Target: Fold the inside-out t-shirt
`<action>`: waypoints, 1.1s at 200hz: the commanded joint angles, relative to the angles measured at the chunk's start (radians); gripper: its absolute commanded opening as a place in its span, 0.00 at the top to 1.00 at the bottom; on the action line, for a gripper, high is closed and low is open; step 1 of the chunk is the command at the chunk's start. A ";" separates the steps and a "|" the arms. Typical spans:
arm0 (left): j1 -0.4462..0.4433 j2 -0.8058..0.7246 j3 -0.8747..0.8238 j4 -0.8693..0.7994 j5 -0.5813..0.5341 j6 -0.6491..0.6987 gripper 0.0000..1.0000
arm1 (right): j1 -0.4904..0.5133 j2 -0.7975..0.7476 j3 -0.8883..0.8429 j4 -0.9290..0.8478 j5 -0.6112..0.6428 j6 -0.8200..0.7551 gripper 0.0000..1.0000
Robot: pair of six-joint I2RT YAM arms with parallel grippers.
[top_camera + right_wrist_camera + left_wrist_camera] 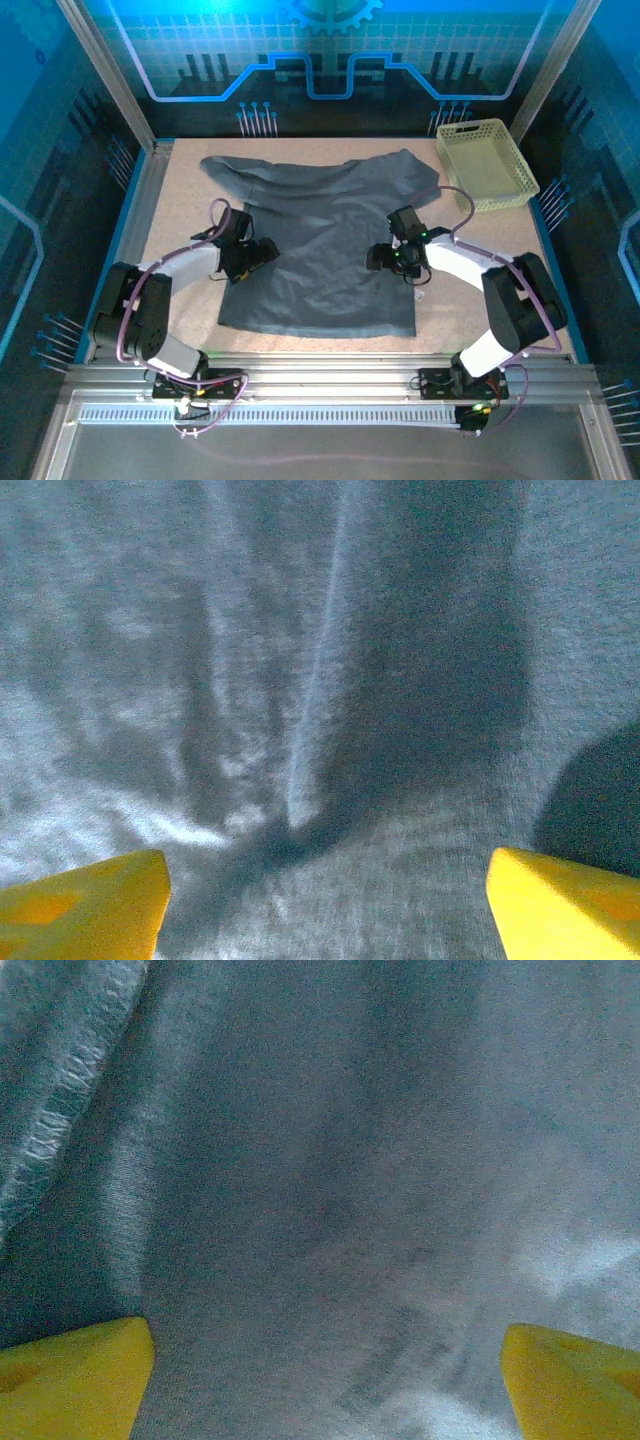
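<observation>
One t-shirt [320,250], one basket [487,165], two claws [266,252] [381,258].

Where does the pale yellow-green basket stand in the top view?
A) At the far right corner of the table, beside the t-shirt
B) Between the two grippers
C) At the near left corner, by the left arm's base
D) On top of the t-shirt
A: the basket stands at the far right, beside the spread t-shirt, not on it.

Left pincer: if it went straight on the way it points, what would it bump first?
Probably the t-shirt: the left pincer, open, points right at its grey cloth with nothing between. How close is unclear.
</observation>
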 commanded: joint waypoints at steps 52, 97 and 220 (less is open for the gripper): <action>-0.123 -0.019 -0.118 0.138 0.037 -0.167 0.09 | -0.196 0.145 0.140 0.026 -0.004 0.012 0.19; -0.171 -0.094 -0.065 0.074 0.013 -0.183 0.06 | -0.206 0.038 0.204 -0.067 0.093 -0.064 0.18; -0.333 -0.291 -0.106 -0.251 -0.199 -0.046 0.07 | 0.186 -0.406 -0.237 -0.133 0.040 0.141 0.16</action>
